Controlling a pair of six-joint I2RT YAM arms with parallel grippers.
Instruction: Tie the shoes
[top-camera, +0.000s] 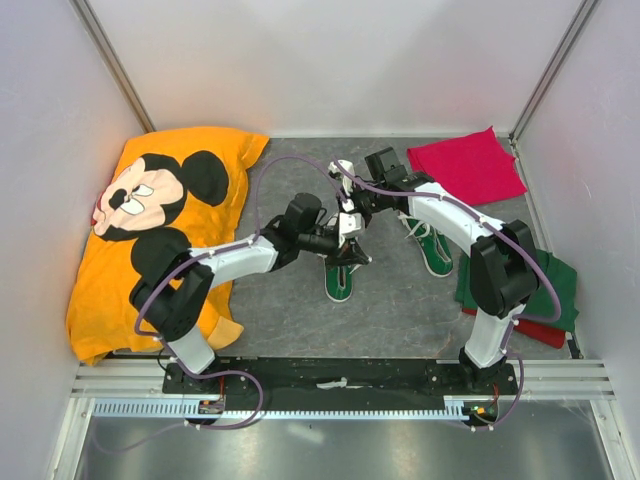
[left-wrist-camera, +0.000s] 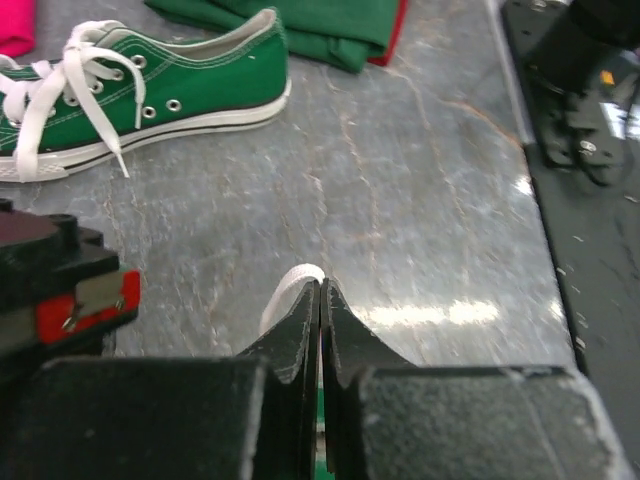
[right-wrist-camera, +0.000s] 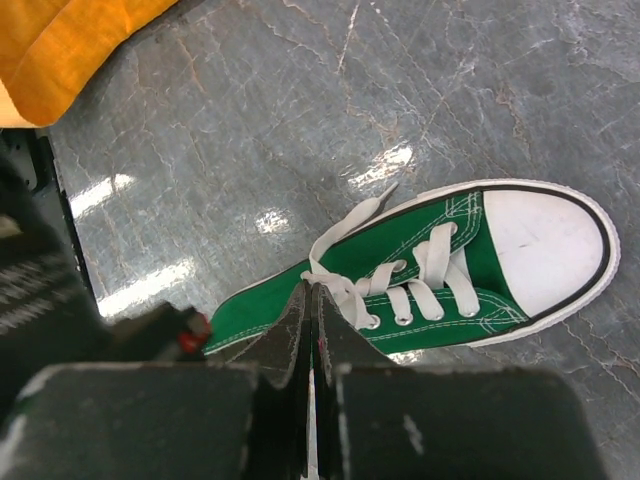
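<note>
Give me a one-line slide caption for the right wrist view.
Right gripper pinches a white lace of the green shoe on the grey table, orange cloth at the edge.

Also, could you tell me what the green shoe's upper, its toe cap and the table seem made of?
Upper: likely canvas, matte, with visible stitched seams. Toe cap: probably rubber, smooth white, faintly scuffed. Table: hard grey veined surface, semi-glossy as it mirrors lights; stone or laminate, unclear.

Shoes (top-camera: 436, 253) were green, laces (right-wrist-camera: 432, 262) and toe caps (right-wrist-camera: 545, 240) white; worktop (top-camera: 400, 320) grey, veined; upper-left cloth (top-camera: 230, 145) orange, black cartoon-mouse print.
</note>
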